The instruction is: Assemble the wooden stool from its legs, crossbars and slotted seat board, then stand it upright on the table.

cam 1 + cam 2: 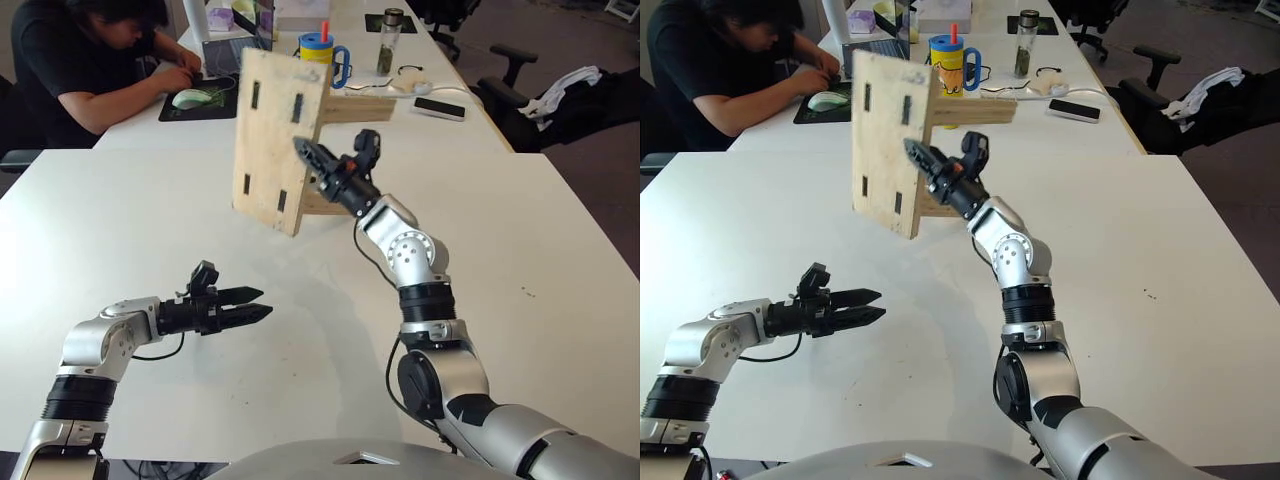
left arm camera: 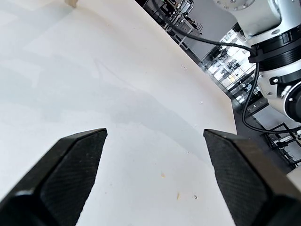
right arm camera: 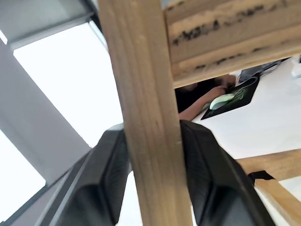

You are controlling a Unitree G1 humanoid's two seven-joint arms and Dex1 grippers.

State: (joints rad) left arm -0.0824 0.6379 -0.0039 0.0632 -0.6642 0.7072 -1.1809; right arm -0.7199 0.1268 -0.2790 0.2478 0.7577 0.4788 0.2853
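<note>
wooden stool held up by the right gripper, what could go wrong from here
1. The right gripper clamps only the edge of the seat board, so the tilted light wooden stool could pivot or slip.
2. The open left gripper hovers low over the white table, giving no support if the stool tips.

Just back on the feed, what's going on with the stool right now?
The right gripper is shut on the seat edge of the stool, which looks put together. It holds the stool tipped on its side, with the slotted seat board nearly vertical and the legs pointing to the robot's right. I can't tell whether the board's lower corner touches the white table. The left gripper hovers open and empty, low over the table.
</note>
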